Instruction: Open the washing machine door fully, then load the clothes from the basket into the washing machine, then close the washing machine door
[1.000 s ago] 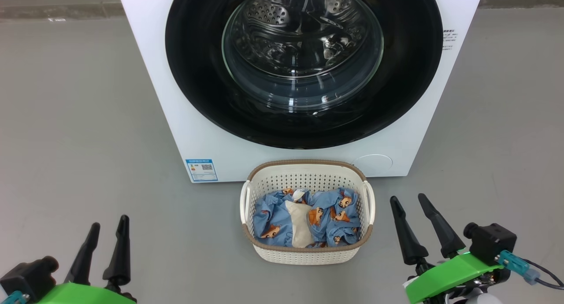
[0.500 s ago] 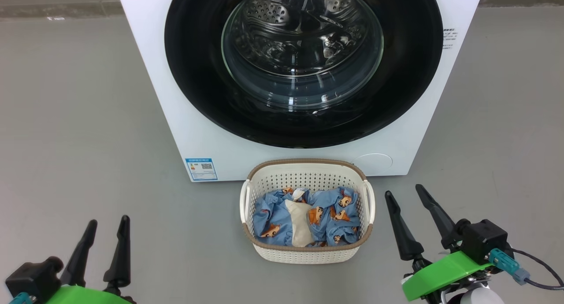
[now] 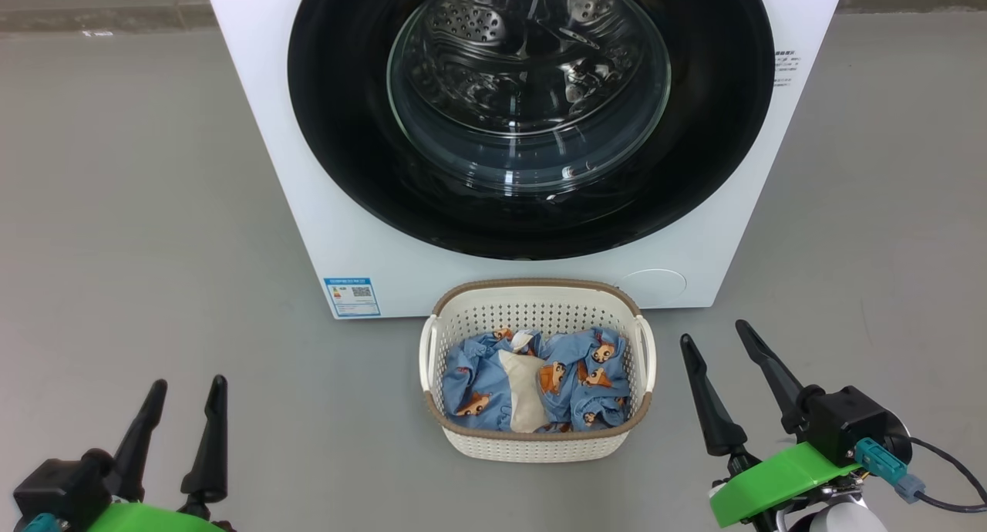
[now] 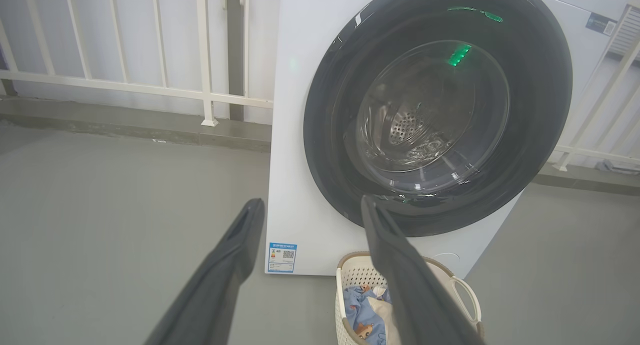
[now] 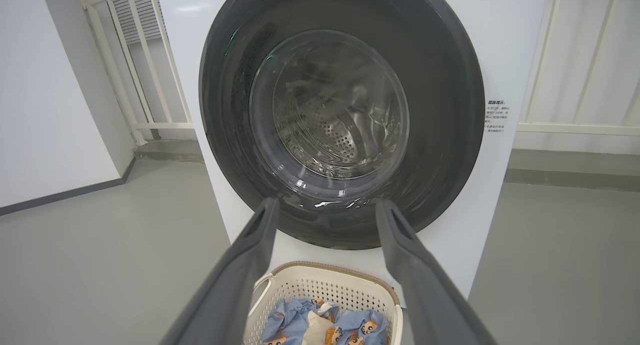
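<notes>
While nothing is yet held, the left end effector (image 3: 189, 382) at near left and the right end effector (image 3: 713, 331) at near right hang over the floor (image 3: 139, 208), each with its fingers spread and pointing at the washer (image 3: 308, 231). Between them, a little farther, stands the basket (image 3: 532, 447), close before the washer's front. The clothes (image 3: 586, 378) lie in it, a beige cloth (image 3: 526, 389) on top.

Beyond it the door (image 3: 347, 131) sits closed against the washer, so opening it is the step in hand. Neither end effector is near it. No handle or hinge can be made out, so I cannot tell which edge swings free. Judged from here, one arm should rise to the door's rim, hook a finger behind the free edge and pull along the door's arc, not straight back, until it stands wide.

The basket stands below the door's lower edge. It will probably clear the swing, but an arm lifting past it could knock it. A blue sticker (image 3: 352, 296) marks the washer's lower left corner. Farther back, the left wrist view shows a white railing (image 4: 150, 87).
</notes>
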